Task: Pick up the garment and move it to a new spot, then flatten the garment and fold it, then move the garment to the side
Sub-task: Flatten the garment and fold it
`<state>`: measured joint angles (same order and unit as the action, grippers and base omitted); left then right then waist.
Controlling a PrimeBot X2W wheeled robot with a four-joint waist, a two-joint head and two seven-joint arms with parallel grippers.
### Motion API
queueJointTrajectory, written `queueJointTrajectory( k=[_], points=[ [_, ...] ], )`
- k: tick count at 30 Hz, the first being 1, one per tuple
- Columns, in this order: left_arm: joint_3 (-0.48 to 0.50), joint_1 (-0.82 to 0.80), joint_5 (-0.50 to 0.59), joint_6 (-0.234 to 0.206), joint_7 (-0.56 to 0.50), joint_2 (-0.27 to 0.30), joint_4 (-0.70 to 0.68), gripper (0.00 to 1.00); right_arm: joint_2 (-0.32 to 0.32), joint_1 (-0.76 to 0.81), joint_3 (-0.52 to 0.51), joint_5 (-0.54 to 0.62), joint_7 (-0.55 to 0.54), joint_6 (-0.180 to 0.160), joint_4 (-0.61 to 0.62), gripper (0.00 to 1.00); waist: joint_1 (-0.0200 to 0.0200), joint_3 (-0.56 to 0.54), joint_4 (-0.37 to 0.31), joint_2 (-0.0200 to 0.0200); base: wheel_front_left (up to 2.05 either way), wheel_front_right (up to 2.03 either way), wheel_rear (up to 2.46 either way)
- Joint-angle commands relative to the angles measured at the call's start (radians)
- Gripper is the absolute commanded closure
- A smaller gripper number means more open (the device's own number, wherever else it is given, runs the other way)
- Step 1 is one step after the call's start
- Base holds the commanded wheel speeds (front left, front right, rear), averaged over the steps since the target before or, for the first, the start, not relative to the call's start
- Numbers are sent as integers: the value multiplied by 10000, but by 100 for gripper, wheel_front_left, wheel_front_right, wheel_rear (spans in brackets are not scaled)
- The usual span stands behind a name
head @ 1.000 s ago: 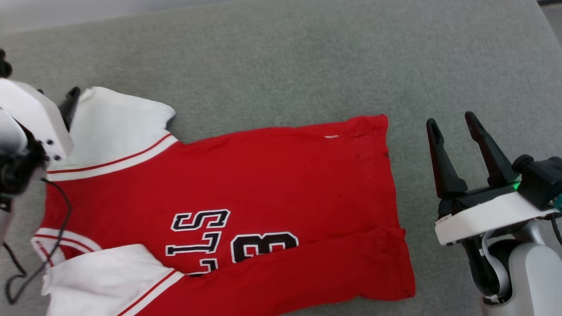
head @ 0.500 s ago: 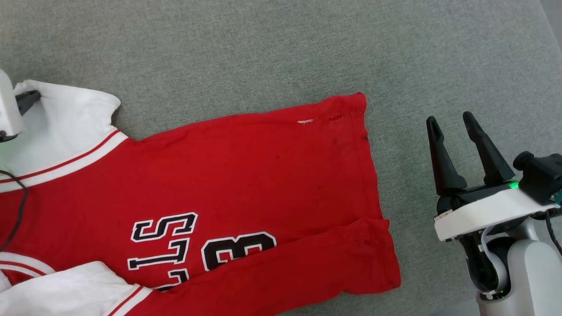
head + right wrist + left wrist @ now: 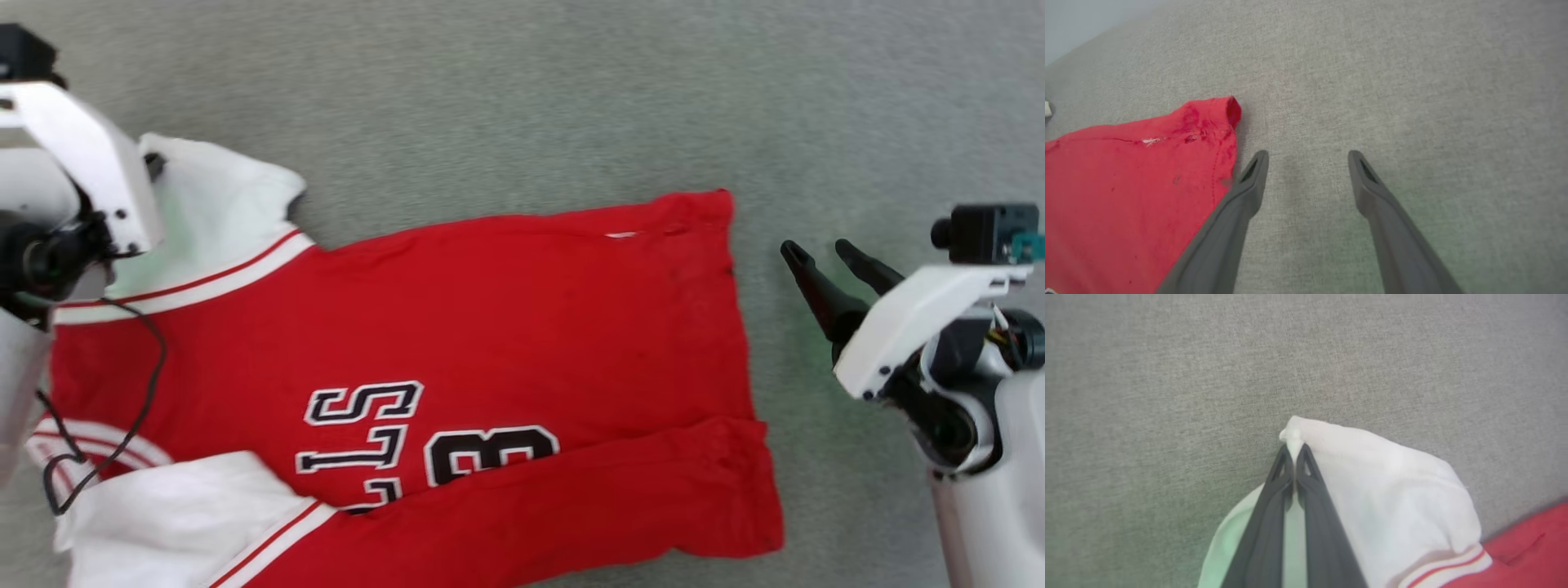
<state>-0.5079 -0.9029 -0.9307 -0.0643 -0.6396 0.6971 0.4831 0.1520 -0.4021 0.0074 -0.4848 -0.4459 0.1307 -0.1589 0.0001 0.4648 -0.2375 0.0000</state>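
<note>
The garment (image 3: 506, 327), a red jersey with white sleeves and black lettering, lies spread on the grey fabric surface with its near edge folded over. My left gripper (image 3: 1294, 451) is shut on the tip of the far white sleeve (image 3: 1392, 486); in the head view the sleeve (image 3: 220, 204) lies beside the pale left wrist at the upper left. My right gripper (image 3: 816, 253) stands open, tilted toward the surface just right of the garment's hem. In the right wrist view the right gripper (image 3: 1308, 157) has bare fabric surface between its fingers and the hem corner (image 3: 1224, 114) to their left.
The grey fabric surface (image 3: 531, 106) stretches beyond and to the right of the jersey. A black cable (image 3: 139, 408) hangs from my left wrist over the jersey's shoulder area.
The camera has shifted between frames. My right gripper has tipped forward and down toward the surface by the hem. The left gripper has closed on the white sleeve.
</note>
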Motion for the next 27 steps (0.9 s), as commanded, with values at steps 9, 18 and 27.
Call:
queueJointTrajectory(
  k=[9,18,27],
  points=[
    [-269,-473,346,148,537,-523,-745,100,361,-1653,293,-9,-2266,-2,-827,0,-1,101,1346,0,0,0,0],
    [-338,-219,299,251,829,-711,-895,100,123,-2124,127,287,-3686,-8,-2706,100,-1,119,1768,0,0,0,0],
    [171,916,-41,-76,1849,-561,-1332,100,618,-2017,45,571,-2261,-2,-1717,100,-1,-685,1816,0,0,0,0]
  ],
)
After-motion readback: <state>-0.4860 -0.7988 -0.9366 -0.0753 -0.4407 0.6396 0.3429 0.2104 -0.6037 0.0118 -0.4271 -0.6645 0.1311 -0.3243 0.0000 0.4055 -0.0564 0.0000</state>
